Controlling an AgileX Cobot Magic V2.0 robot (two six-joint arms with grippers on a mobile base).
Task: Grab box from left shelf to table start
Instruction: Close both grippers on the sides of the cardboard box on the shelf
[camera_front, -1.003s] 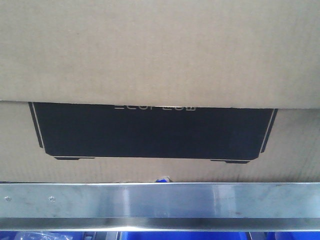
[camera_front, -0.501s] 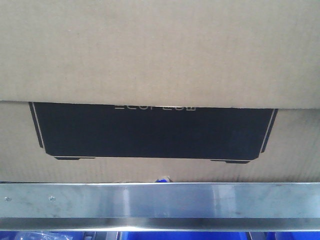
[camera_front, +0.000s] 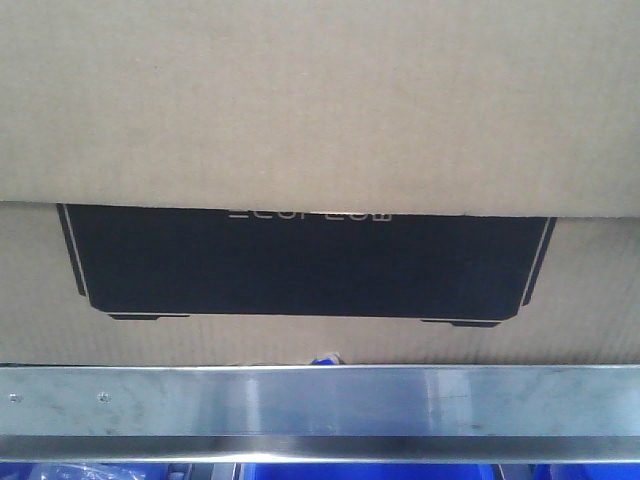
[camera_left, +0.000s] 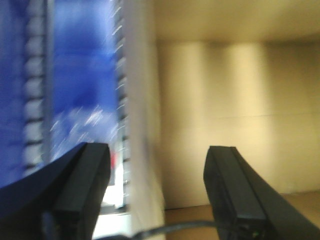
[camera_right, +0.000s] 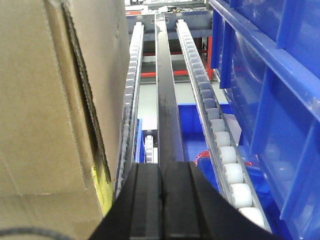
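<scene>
Left hand (camera_left: 157, 190) hangs released beside the shelved cardboard box (camera_front: 320, 100), right hand (camera_right: 161, 172) clenched empty; next, both should squeeze its sides.

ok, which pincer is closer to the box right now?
Right, probably: the right pincer, shut, sits alongside the box flank. The left pincer, open, faces cardboard ahead; that view is blurred, gap unclear.
</scene>
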